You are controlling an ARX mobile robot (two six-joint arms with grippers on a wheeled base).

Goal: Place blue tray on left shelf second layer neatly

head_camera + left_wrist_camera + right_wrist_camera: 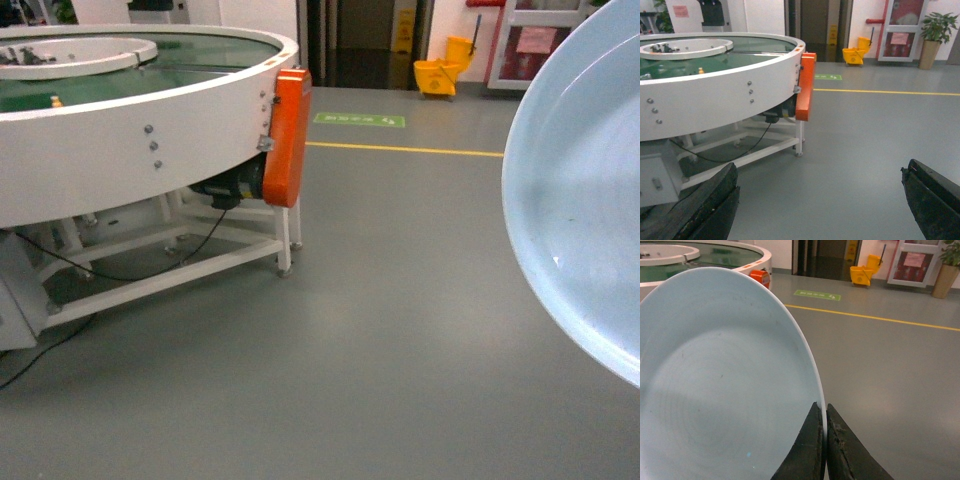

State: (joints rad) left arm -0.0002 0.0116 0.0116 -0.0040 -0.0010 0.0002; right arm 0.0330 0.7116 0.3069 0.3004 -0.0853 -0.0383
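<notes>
The pale blue tray point(715, 385) fills the left of the right wrist view, held on edge. My right gripper point(824, 412) is shut on its rim, one black finger on each side. In the head view the same blue tray point(585, 200) hangs close to the camera at the right edge; the gripper itself is out of that frame. My left gripper point(820, 185) is open with only grey floor between its two black fingers point(715, 200). The left shelf is out of view in all frames.
A large round white conveyor table point(130, 150) with a green top, an orange motor cover point(288, 135) and a white frame stands at the left. A yellow floor line point(400, 149) crosses ahead. A yellow mop bucket point(440, 72) and a potted plant point(935, 35) stand at the far wall.
</notes>
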